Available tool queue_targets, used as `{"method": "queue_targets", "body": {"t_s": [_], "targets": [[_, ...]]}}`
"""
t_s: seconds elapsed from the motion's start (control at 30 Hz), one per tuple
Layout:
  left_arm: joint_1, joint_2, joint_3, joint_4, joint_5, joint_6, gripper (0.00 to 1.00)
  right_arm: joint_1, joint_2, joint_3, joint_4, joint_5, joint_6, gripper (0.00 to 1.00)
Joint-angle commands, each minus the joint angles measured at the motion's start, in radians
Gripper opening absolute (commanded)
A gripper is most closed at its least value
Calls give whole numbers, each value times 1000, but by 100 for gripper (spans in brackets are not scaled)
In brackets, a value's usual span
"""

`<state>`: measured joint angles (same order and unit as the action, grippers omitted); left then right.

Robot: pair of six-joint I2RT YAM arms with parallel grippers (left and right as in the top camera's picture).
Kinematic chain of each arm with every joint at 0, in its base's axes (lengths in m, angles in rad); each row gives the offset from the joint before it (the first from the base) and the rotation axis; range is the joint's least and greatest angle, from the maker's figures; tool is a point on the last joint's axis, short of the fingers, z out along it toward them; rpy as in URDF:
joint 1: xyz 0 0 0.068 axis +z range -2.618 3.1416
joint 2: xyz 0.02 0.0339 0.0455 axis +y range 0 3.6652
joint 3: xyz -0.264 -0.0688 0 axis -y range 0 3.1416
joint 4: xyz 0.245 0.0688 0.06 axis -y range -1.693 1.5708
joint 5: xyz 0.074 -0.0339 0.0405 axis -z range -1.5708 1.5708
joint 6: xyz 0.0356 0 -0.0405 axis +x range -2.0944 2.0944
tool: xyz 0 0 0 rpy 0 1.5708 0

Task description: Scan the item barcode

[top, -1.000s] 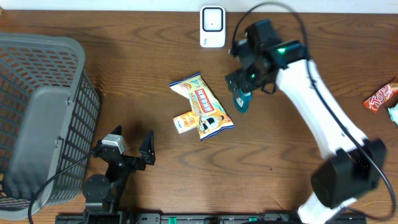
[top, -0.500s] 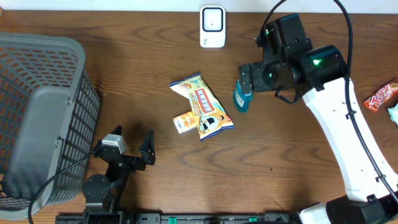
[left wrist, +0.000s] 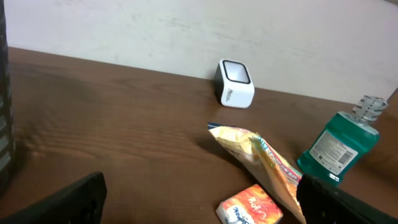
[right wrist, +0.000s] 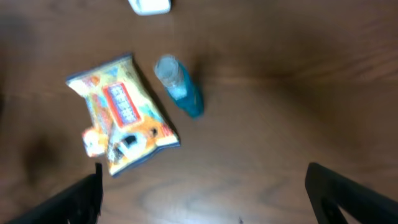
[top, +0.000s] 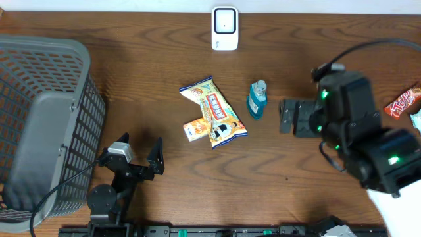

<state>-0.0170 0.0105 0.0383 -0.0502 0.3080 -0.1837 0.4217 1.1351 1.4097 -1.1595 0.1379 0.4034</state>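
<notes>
Status: nothing gripped | left gripper [top: 139, 147]: lower left, jaws wide, empty | right gripper [top: 285, 116]: right of centre, jaws wide, empty | bottle [top: 256, 101]: upright mid-frame, apart from scanner [top: 225, 28] at top centre | left to do, by judgement: lift bottle, present barcode to scanner.

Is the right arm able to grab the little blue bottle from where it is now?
Probably yes. The right gripper is open and is high above the table, off to the right of the blue bottle, with only bare table between them. The snack bag lies on the bottle's far side, out of the way.
</notes>
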Motion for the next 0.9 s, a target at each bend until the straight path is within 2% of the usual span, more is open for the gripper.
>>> {"method": "queue_targets", "body": {"t_s": [0.0,0.2,0.43,0.6,0.73,0.87], "targets": [[-4,-5,-18,-31,4,-2,98,8,-35,-194,122,34,32,99],[-4,-5,-18,-31,5,-2,98,8,-34,-337,323,1,28,99],[-4,-5,-18,-31,5,-2,97,9,38,-345,465,-126,25,99],[-4,-5,-18,-31,4,-2,98,16,131,-345,560,-164,-27,99],[-4,-5,-18,-31,4,-2,98,29,225,-345,642,-150,-82,99],[-4,-5,-18,-31,5,-2,98,45,321,-345,687,-40,-105,99]]}}
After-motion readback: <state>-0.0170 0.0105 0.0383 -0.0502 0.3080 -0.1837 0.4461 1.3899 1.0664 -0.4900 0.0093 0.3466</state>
